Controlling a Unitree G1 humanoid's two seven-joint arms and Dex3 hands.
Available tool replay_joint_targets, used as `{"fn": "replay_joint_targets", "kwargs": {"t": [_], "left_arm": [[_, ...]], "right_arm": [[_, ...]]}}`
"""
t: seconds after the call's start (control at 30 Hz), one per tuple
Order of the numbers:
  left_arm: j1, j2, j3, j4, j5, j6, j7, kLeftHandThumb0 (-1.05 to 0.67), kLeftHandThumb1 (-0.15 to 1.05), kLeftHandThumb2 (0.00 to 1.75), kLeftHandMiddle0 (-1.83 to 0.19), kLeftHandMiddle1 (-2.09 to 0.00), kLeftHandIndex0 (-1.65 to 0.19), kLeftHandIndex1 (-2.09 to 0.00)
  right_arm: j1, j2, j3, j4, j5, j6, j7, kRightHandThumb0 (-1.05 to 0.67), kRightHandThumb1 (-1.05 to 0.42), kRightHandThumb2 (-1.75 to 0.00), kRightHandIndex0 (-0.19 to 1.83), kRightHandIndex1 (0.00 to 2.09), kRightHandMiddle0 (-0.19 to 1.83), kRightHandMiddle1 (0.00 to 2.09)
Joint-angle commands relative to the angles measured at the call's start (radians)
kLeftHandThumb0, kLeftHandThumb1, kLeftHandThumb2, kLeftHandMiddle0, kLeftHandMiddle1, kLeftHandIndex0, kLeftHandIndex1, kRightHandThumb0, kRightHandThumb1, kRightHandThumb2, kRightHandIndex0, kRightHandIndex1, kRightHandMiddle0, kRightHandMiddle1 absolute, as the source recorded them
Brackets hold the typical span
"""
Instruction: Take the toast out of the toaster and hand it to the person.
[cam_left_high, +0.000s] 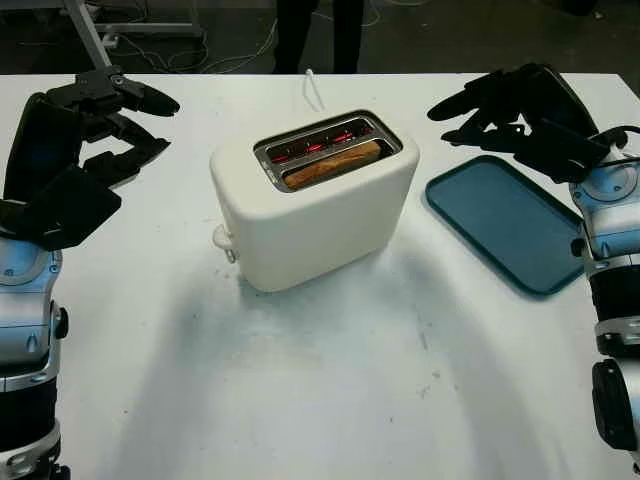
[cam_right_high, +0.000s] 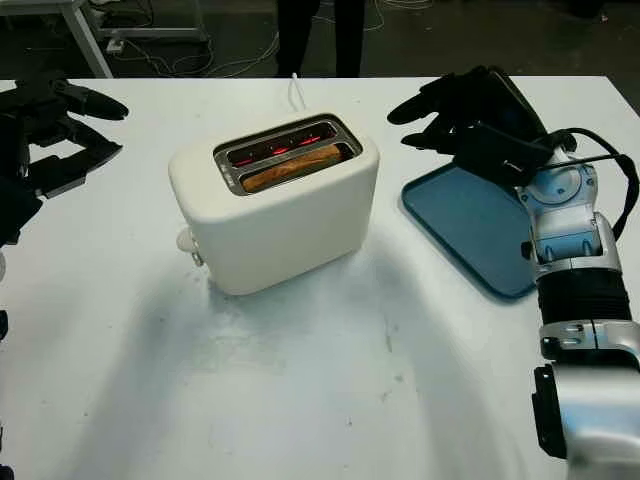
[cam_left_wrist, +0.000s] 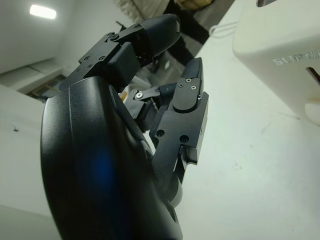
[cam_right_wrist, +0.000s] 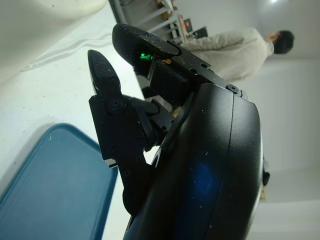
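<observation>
A cream toaster stands mid-table, its slots glowing red. A slice of toast sits in the nearer slot, its brown top edge level with the rim. My left hand hovers open to the left of the toaster, well apart from it. Right of the toaster, my right hand hangs open above the far end of the tray. A person's dark legs stand beyond the table's far edge, and a person in a light top shows in the right wrist view.
A teal tray lies flat at the right of the white table. The toaster's white cord runs off the far edge. Its lever knob sticks out on the left end.
</observation>
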Motion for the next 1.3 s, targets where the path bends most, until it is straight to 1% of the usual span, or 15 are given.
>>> {"fn": "replay_joint_targets", "kwargs": {"t": [0.0, 0.1, 0.23, 0.4, 0.5, 0.6, 0.7, 0.77, 0.87, 1.1, 1.2, 1.27], "left_arm": [[-0.008, 0.002, -0.001, 0.006, 0.005, -0.022, 0.004, -0.01, 0.87, 0.15, -0.68, -1.23, -0.66, -0.87], [-0.006, 0.001, -0.001, 0.006, 0.004, -0.026, 0.003, 0.0, 0.86, 0.16, -0.69, -1.23, -0.66, -0.88], [-0.003, -0.006, 0.002, 0.01, -0.012, -0.026, 0.0, 0.02, 0.86, 0.18, -0.68, -1.24, -0.65, -0.89], [-0.001, -0.003, 0.004, 0.029, -0.017, -0.058, -0.003, 0.03, 0.84, 0.2, -0.7, -1.26, -0.66, -0.91], [-0.002, -0.003, 0.005, 0.026, -0.023, -0.05, -0.005, 0.01, 0.84, 0.22, -0.69, -1.27, -0.65, -0.92], [-0.002, -0.003, 0.003, 0.017, -0.018, -0.038, -0.004, 0.0, 0.83, 0.24, -0.68, -1.27, -0.64, -0.93], [-0.001, -0.006, 0.002, 0.004, -0.012, -0.027, 0.001, 0.0, 0.82, 0.26, -0.67, -1.27, -0.62, -0.93], [0.001, -0.007, 0.005, -0.01, -0.012, -0.003, 0.001, -0.01, 0.82, 0.27, -0.66, -1.26, -0.62, -0.93], [0.008, -0.007, 0.013, -0.029, -0.018, 0.027, -0.001, -0.03, 0.81, 0.28, -0.64, -1.25, -0.6, -0.93], [0.021, -0.002, 0.021, -0.028, -0.015, 0.017, -0.007, -0.06, 0.79, 0.3, -0.64, -1.25, -0.6, -0.91], [0.021, -0.004, 0.027, -0.025, -0.025, 0.013, -0.011, -0.05, 0.78, 0.3, -0.63, -1.24, -0.6, -0.9], [0.021, -0.004, 0.029, -0.025, -0.025, 0.019, -0.011, -0.08, 0.78, 0.3, -0.63, -1.23, -0.6, -0.9]], "right_arm": [[0.005, 0.004, 0.0, -0.011, 0.001, -0.002, -0.009, -0.3, -0.81, 0.0, 1.02, 0.7, 1.15, 0.08], [0.002, 0.003, 0.001, -0.003, 0.0, -0.018, -0.009, -0.29, -0.8, 0.0, 1.02, 0.71, 1.15, 0.08], [0.003, 0.003, 0.005, -0.027, -0.002, 0.026, -0.002, -0.25, -0.79, 0.0, 1.01, 0.71, 1.15, 0.07], [0.001, 0.007, 0.006, -0.013, 0.008, 0.011, 0.003, -0.21, -0.79, 0.0, 0.99, 0.71, 1.15, 0.05], [0.006, 0.007, 0.004, -0.027, 0.001, 0.029, -0.008, -0.21, -0.78, 0.0, 0.98, 0.7, 1.15, 0.05], [0.007, 0.006, 0.001, -0.019, 0.006, 0.01, -0.007, -0.19, -0.78, 0.0, 1.0, 0.71, 1.16, 0.05], [0.009, 0.003, 0.004, -0.024, -0.004, 0.013, -0.014, -0.23, -0.79, 0.0, 1.0, 0.71, 1.15, 0.04], [0.009, 0.005, 0.003, -0.025, 0.0, 0.014, -0.012, -0.23, -0.79, 0.0, 0.99, 0.71, 1.15, 0.04], [0.004, 0.013, 0.0, -0.01, 0.019, 0.001, 0.002, -0.19, -0.79, 0.0, 0.99, 0.71, 1.15, 0.04], [0.0, 0.024, -0.002, 0.004, 0.038, -0.004, 0.009, -0.06, -0.79, 0.0, 0.98, 0.73, 1.15, 0.03], [0.001, 0.019, 0.006, -0.002, 0.023, -0.006, -0.001, -0.07, -0.78, 0.0, 0.99, 0.74, 1.15, 0.03], [0.003, 0.015, 0.009, -0.015, 0.016, 0.004, -0.002, -0.1, -0.79, 0.0, 0.98, 0.74, 1.15, 0.02]]}}
